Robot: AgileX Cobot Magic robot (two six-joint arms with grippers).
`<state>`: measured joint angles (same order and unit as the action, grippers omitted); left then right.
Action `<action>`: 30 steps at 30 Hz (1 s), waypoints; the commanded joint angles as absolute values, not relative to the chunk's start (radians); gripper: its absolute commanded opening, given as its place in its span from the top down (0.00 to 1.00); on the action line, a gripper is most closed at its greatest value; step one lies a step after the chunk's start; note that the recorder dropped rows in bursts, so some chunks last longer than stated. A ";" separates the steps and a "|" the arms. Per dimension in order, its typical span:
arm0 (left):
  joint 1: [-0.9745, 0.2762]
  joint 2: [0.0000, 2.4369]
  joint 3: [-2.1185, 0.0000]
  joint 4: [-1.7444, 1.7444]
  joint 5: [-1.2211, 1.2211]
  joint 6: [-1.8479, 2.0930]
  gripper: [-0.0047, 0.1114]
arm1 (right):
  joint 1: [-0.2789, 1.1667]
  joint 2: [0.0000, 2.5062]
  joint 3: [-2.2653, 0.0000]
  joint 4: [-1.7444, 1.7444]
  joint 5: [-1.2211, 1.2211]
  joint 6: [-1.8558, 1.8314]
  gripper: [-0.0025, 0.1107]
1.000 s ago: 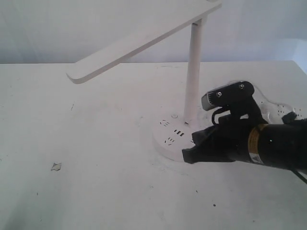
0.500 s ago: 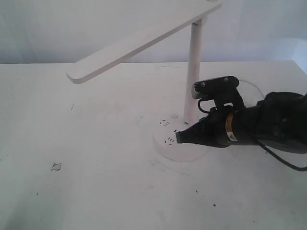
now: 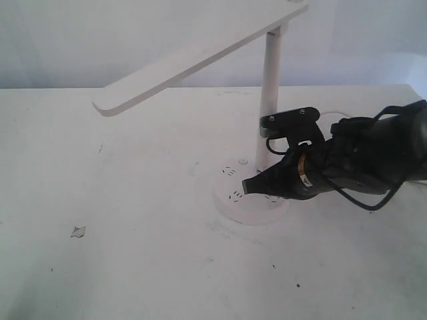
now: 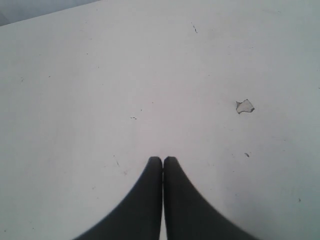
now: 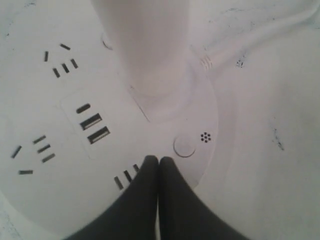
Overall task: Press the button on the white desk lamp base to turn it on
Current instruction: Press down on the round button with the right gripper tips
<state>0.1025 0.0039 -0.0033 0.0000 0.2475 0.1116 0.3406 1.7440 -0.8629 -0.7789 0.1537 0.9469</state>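
The white desk lamp base [image 3: 235, 200] is a round puck with outlet slots and dark USB ports [image 5: 93, 127]; its slim stem [image 3: 269, 93] carries a long flat head [image 3: 193, 57]. A small round button [image 5: 184, 146] sits on the base [image 5: 60, 190] beside a cluster of tiny holes. My right gripper [image 3: 245, 186] [image 5: 159, 160] is shut with nothing in it, its tips over the base just short of the button. My left gripper [image 4: 162, 160] is shut and empty above bare table, out of the exterior view.
A white cord [image 5: 250, 37] leaves the base behind the stem. A small grey scrap [image 3: 78, 231] [image 4: 244, 106] lies on the white table [image 3: 133, 267] at the left. A pale wall stands behind the table.
My right arm has moved left and forward over the base, the gripper tips now near the stem foot. The lamp has not moved and shows no light.
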 commanded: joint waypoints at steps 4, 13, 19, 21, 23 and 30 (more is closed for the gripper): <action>0.094 0.000 0.000 -0.006 0.253 0.109 0.96 | 0.328 1.754 -0.887 -0.813 0.176 0.946 0.98; 0.094 0.000 0.000 -0.006 0.253 0.109 0.96 | 0.289 1.757 -0.886 -0.797 0.106 0.946 0.98; 0.094 0.000 0.000 -0.006 0.253 0.109 0.96 | 0.291 1.757 -0.883 -0.776 0.152 0.946 0.98; 0.094 0.000 0.000 -0.006 0.253 0.109 0.96 | 0.291 1.757 -0.883 -0.771 0.152 0.946 0.98; 0.094 0.000 0.000 -0.006 0.253 0.109 0.96 | 0.291 1.757 -0.883 -0.771 0.150 0.946 0.98; 0.094 0.000 0.000 -0.006 0.253 0.109 0.96 | 0.295 1.757 -0.881 -0.764 0.152 0.922 0.98</action>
